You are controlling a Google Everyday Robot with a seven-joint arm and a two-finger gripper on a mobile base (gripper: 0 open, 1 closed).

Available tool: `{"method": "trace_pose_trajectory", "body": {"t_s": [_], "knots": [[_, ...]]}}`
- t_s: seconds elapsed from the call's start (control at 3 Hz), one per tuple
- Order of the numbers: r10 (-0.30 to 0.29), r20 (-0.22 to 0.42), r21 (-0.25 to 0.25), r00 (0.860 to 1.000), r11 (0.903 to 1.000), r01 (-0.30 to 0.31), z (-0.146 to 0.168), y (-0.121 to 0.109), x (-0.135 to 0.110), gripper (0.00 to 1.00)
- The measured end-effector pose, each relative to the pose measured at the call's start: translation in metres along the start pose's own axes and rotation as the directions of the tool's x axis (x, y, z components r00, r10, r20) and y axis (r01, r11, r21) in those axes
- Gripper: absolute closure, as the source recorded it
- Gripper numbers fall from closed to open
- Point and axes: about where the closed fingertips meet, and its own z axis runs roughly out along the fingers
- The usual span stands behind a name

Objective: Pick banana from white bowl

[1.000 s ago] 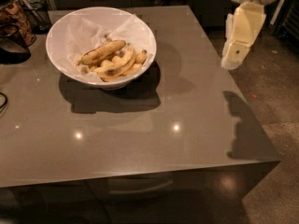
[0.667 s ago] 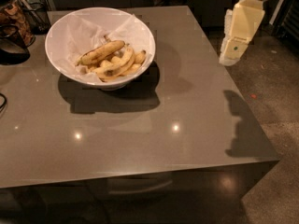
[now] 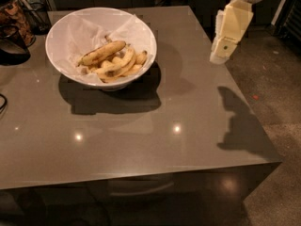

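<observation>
The white bowl (image 3: 141,32) stands at the back left of the grey table, lined with crinkled white paper. The banana (image 3: 102,52), dull yellow with brown blotches, lies across the top of several shorter, paler bananas (image 3: 123,66) in the bowl. The gripper (image 3: 225,45), a cream-coloured part hanging from the arm at the top right, is above the table's right edge, well to the right of the bowl and apart from it.
The grey table (image 3: 141,140) ends at the right and at the front, with floor (image 3: 277,93) beyond. Dark containers and a jar (image 3: 14,18) stand at the far left edge. The gripper's shadow (image 3: 240,121) falls on the table's right side.
The gripper has moved slightly left and toward the table. The bowl and bananas have not moved.
</observation>
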Motion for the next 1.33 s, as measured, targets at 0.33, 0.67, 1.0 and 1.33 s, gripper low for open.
{"method": "trace_pose_trajectory", "body": {"t_s": [0.33, 0.67, 1.0, 1.33], "knots": [[-0.039, 0.003, -0.037, 0.999, 0.9986, 0.039, 0.025, -0.017, -0.014, 0.00], [-0.090, 0.011, -0.061, 0.996, 0.9941, 0.090, 0.042, -0.031, -0.032, 0.00], [-0.168, 0.015, -0.061, 0.986, 0.9838, 0.169, 0.053, -0.041, -0.057, 0.00], [-0.212, 0.017, -0.069, 0.977, 0.9747, 0.213, 0.061, -0.042, -0.074, 0.00]]}}
